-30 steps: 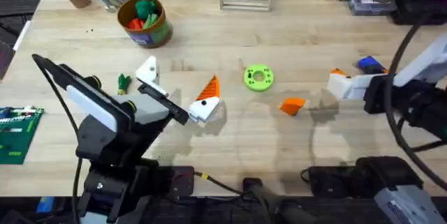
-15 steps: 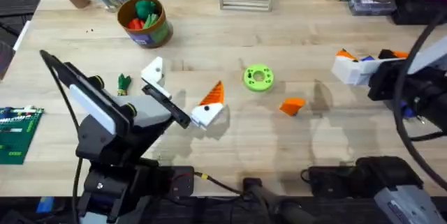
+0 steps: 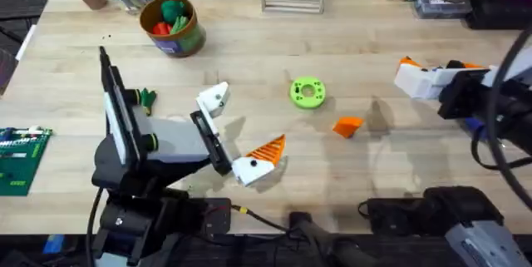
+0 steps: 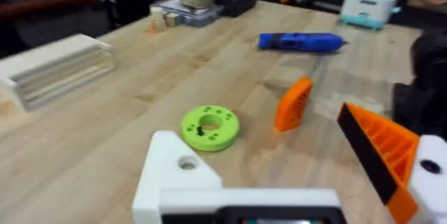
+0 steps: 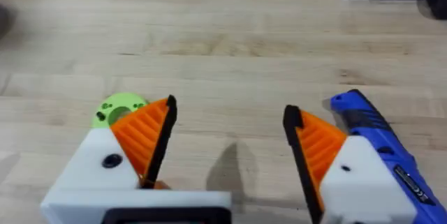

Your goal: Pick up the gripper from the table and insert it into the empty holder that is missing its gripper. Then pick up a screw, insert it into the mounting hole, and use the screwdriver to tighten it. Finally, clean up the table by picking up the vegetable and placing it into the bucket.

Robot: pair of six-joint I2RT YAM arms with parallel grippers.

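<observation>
Overhead view: left claw [image 3: 237, 134] released at lower centre, one holder [image 3: 214, 99] lacking its tip. Right claw [image 5: 227, 137] released, empty. Gripper [image 3: 348, 126] lies on bench [image 3: 357, 42].

Black arms, white hand blocks, orange ribbed pads [image 5: 143, 135].

The gripper [image 3: 348, 126], an orange ridged wedge, lies on the table right of centre. The blue screwdriver [image 4: 300, 41] lies flat beyond it. The green vegetable [image 3: 148, 98] lies left. The bucket [image 3: 171, 25] stands upright, far left.
</observation>
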